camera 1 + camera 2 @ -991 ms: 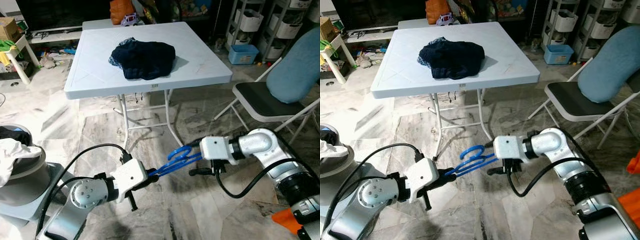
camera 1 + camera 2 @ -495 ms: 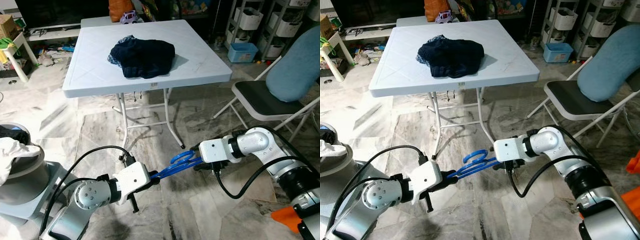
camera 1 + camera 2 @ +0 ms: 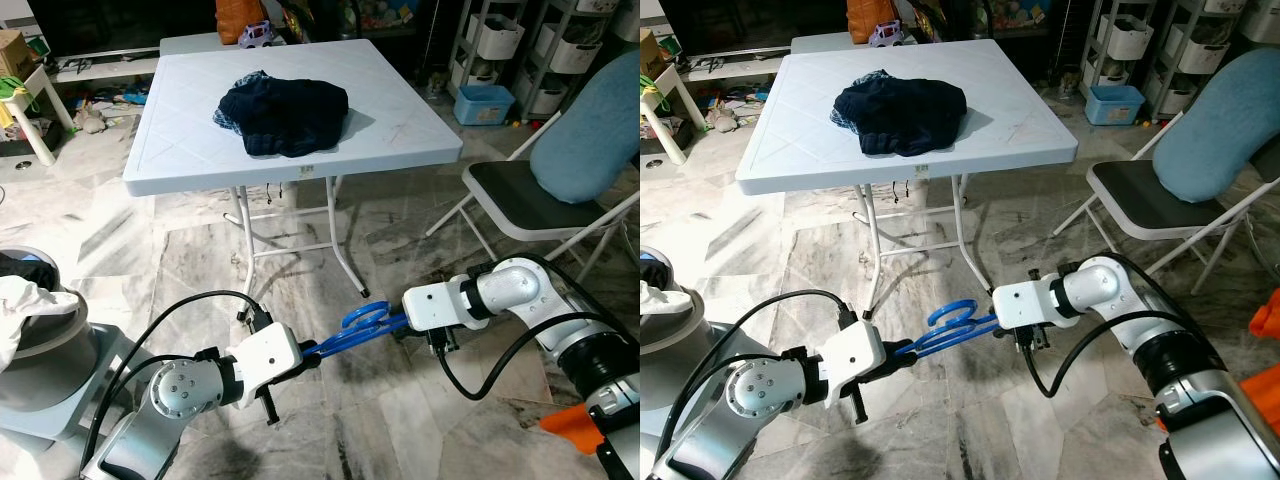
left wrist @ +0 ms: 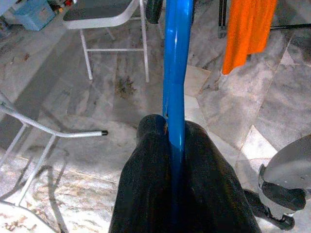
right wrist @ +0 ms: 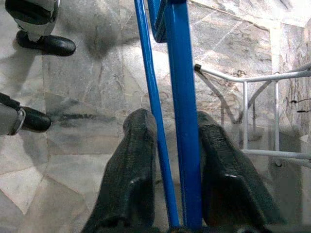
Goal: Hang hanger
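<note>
- Basket (image 3: 40,345): grey, w/ white cloth on top, far left of the hanger, on a light blue-grey stool beside the robot. Not in play now.
- Left gripper (image 3: 308,352): high over the marble floor, left of the hanger. Wrist view shows both fingers (image 4: 146,189) pinched tight on the blue bar, so this end is firmly held.
- Hanger (image 3: 358,325): blue, roughly level, spanning betw. the two grippers well above the floor, below and in front of the table. Hook loop sits nearer the right end, pointing up toward the table. Looks like more than one bar, maybe several hangers bunched; can't tell.
- Table (image 3: 180,160): white folding, well behind the hanger, dark garment (image 3: 285,115) heaped on top.
- Right gripper (image 3: 398,325): at the hanger's right end. Fingers (image 5: 133,165) straddle the blue bars and press against them, so closed – holding the hanger.
- Chair (image 3: 520,205): right of the hanger, blue cushion leaning on its back.
- No rail in sight; hanging step judged early.
</note>
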{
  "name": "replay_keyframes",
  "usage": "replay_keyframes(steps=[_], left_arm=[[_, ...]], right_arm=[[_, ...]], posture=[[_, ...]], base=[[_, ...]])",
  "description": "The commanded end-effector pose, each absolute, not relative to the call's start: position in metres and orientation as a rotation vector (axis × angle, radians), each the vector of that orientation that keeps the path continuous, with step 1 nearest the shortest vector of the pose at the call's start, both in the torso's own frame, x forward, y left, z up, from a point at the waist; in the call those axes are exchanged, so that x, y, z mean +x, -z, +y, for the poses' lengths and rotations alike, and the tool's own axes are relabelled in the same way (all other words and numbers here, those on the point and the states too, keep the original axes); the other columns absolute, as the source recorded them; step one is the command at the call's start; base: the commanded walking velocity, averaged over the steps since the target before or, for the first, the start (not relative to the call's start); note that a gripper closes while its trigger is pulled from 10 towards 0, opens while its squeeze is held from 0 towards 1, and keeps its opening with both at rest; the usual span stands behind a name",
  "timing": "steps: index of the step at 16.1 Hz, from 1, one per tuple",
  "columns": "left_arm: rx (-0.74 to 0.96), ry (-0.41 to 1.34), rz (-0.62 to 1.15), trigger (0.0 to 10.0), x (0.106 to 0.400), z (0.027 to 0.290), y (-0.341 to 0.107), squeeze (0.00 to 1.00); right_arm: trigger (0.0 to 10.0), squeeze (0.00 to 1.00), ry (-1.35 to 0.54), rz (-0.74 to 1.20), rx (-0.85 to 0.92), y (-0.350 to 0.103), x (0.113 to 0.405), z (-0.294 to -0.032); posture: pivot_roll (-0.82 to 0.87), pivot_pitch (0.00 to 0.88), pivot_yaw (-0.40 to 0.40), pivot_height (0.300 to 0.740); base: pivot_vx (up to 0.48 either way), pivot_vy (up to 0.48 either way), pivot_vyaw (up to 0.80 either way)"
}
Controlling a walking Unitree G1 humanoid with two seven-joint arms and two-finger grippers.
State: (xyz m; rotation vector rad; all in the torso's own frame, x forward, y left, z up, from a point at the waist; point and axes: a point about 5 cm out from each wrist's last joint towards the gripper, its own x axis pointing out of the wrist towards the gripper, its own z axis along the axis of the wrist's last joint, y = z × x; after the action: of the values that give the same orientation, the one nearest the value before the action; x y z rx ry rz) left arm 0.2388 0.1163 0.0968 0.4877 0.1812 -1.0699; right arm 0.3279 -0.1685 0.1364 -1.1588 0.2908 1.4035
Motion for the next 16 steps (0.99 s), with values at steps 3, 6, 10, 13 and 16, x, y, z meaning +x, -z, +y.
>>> replay_keyframes(steps=[3,6,10,13,16], left_arm=[[0.507,1.079,0.168,10.0,0.238,0.114,-0.098,0.00],[0.529,1.087,0.171,10.0,0.238,0.115,-0.097,0.00],[0.523,1.085,0.171,10.0,0.237,0.115,-0.096,0.00],[0.530,1.067,0.181,10.0,0.239,0.117,-0.094,1.00],[0.540,0.987,0.097,10.0,0.248,0.119,-0.102,1.00]], right_arm=[[0.0,0.00,-1.394,0.278,-1.203,-0.140,0.332,-0.168],[0.0,0.00,-1.394,0.279,-1.200,-0.139,0.332,-0.168],[0.0,0.00,-1.378,0.285,-1.201,-0.141,0.335,-0.171],[0.0,0.00,-1.381,0.289,-1.194,-0.138,0.334,-0.172],[0.0,0.00,-1.381,0.294,-1.184,-0.136,0.333,-0.173]], posture=[[0.00,0.069,-0.011,0.740],[0.00,0.069,-0.010,0.740],[0.00,0.073,-0.010,0.740],[0.00,0.075,-0.009,0.740],[0.00,0.080,-0.005,0.740]], base=[[0.000,0.000,0.00],[0.000,0.000,0.00],[0.000,0.000,0.00],[0.000,0.000,0.00],[0.000,0.000,0.00]])
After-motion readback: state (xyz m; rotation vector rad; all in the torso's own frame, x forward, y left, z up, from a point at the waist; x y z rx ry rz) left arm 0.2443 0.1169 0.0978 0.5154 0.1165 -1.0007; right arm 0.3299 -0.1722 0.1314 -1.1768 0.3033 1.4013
